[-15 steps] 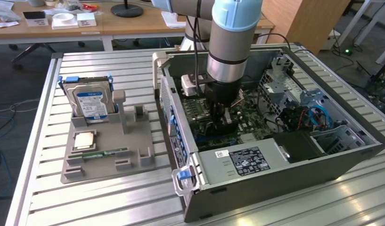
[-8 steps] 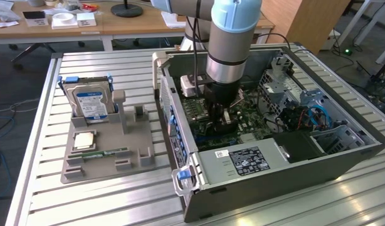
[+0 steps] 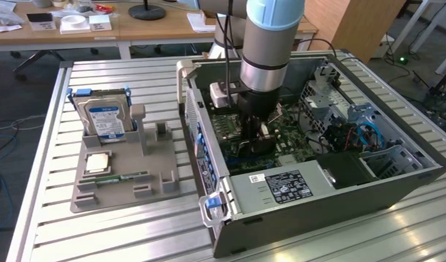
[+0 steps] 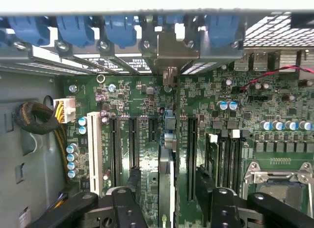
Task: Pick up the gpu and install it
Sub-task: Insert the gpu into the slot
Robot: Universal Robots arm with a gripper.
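Exterior view, item list. Open computer case lying on a slatted metal table, motherboard exposed. Arm reaching down into the case; gripper low over the board's middle.

Wrist view, detail. Gripper fingers stand spread, one either side of the gpu, which is seen edge-on as a thin dark card upright in an expansion slot, between the black slots to its left and right. Its bracket end meets the rear slot openings under the blue retention clips. Jaws parted and, by the look of it, clear of the card: released, not gripping.

Gray parts tray at the exterior view's left, well apart from the case: silver hard drive upright at its far end, a memory stick lying flat nearer.

Judgement on the step: the card seems seated, the release in hand. Done well, the fingers stay spread evenly so neither drags the card's edge; any lift is straight up along the card's plane, without twisting it in its slot. Whether it sits fully home along its length cannot be told.
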